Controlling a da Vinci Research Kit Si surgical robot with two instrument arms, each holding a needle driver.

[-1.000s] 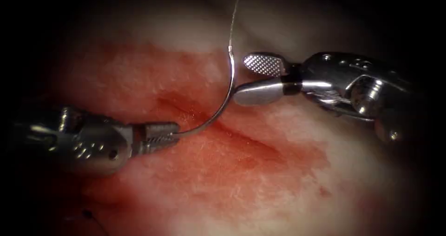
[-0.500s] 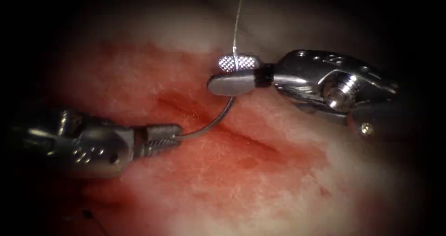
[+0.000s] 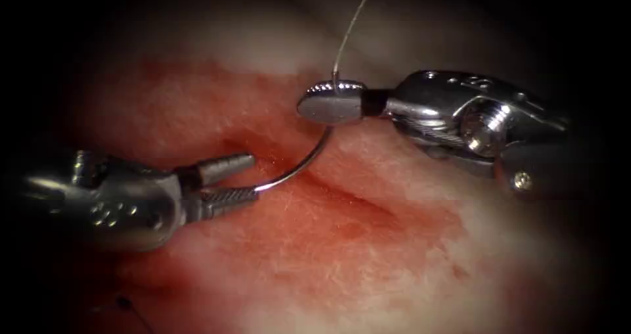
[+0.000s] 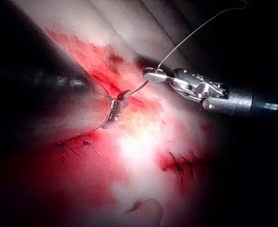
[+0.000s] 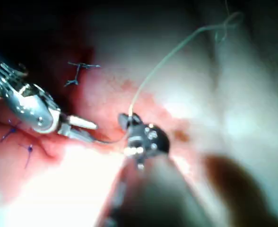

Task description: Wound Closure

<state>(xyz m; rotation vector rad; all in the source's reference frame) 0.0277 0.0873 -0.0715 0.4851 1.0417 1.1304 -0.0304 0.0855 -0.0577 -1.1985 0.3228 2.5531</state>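
Right jaws clamp needle tail, tip pointing left.

No readable text, label, brand, number or sign on any surface; tool housings carry small round marks, not legible characters

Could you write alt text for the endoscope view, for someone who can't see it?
The right metal hand is shut on the swaged end of a thin curved steel needle trailing pale thread. The left metal hand is open at the needle's tip, above the reddened tissue's cut.
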